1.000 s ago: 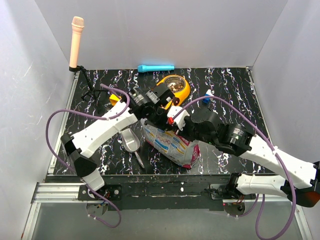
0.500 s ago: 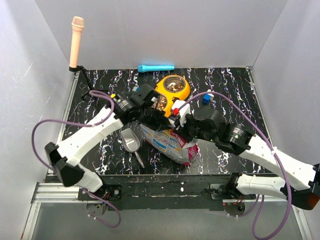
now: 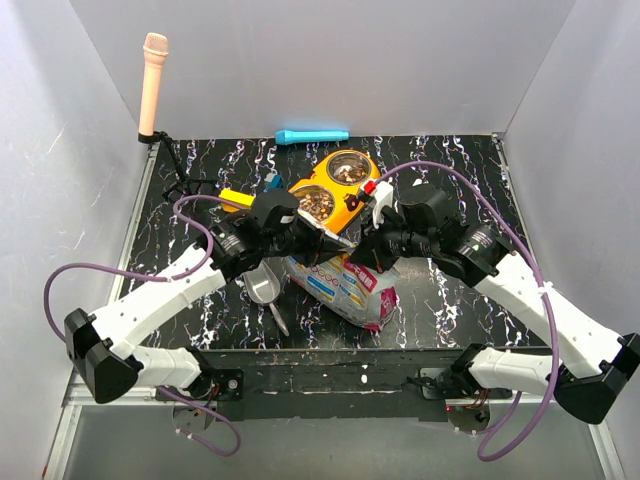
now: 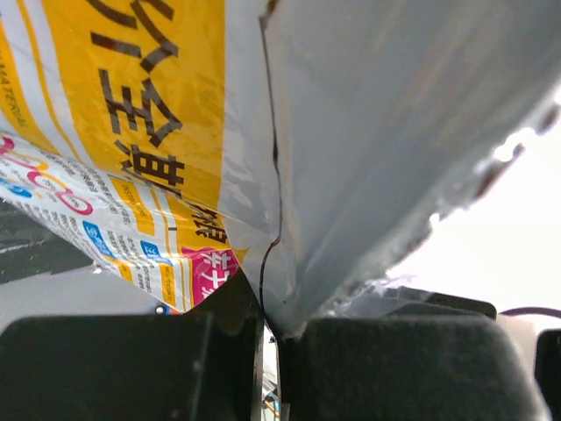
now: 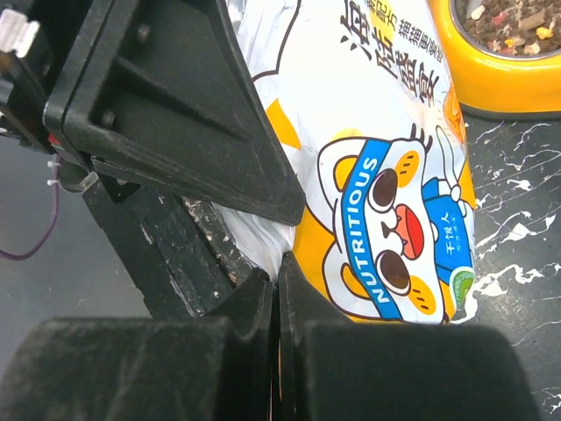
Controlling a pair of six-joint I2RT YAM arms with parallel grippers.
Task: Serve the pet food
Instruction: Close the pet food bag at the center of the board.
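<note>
Moved: right hand (image 3: 362, 252) shut onto bag (image 3: 345, 288) top, left hand (image 3: 310, 238) pinching opposite edge; pet food (image 3: 318, 205) lies just beyond, in bowl (image 3: 350, 206)

**Some English, the rest in Chinese characters**

The foil bag (image 5: 351, 96) carried the only print that could be read. In the right wrist view the word "NUTRITIOUS" ran in white capitals along a blue band (image 5: 364, 226) across the face of a cartoon cat (image 5: 399, 197). Large dark Chinese characters stood above it. In the left wrist view more such characters stood on a yellow panel (image 4: 149, 96), cut off at the edge.
</note>
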